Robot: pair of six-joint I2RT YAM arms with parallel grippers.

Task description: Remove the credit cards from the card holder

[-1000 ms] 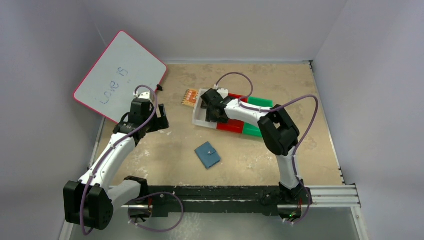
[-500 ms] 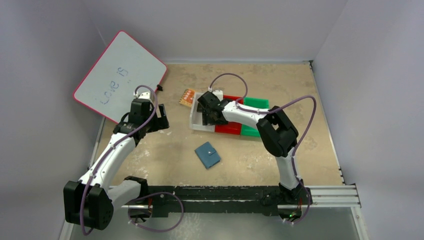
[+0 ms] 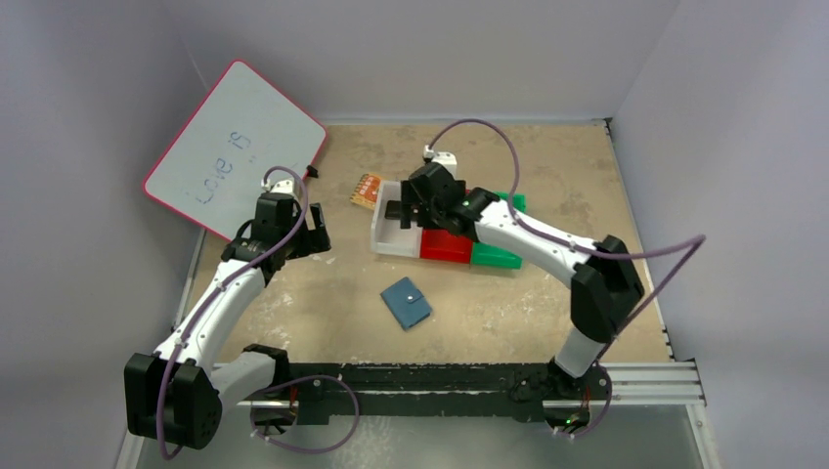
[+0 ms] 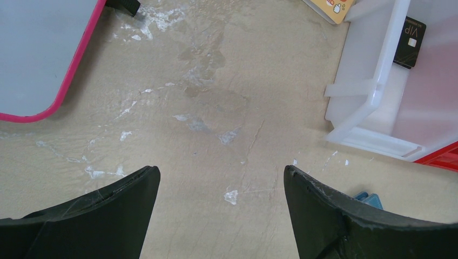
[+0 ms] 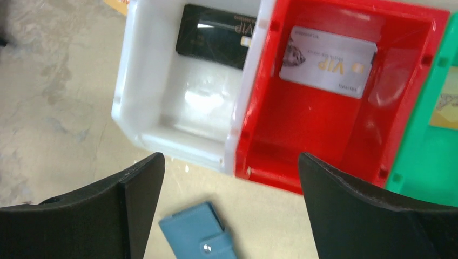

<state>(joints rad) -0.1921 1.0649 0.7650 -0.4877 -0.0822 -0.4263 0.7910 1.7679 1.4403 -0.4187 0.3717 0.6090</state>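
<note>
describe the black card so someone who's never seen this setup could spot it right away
On the table, a row of three bins sits beyond the closed blue wallet. Take the white bin at the left end. The black card lies flat at its far end, the only dark one; the silver-grey card lies in the red bin beside it.

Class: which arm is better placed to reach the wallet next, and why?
Probably right: the right tool, open, frames the wallet in its wrist view; the left tool sees only a corner.
</note>
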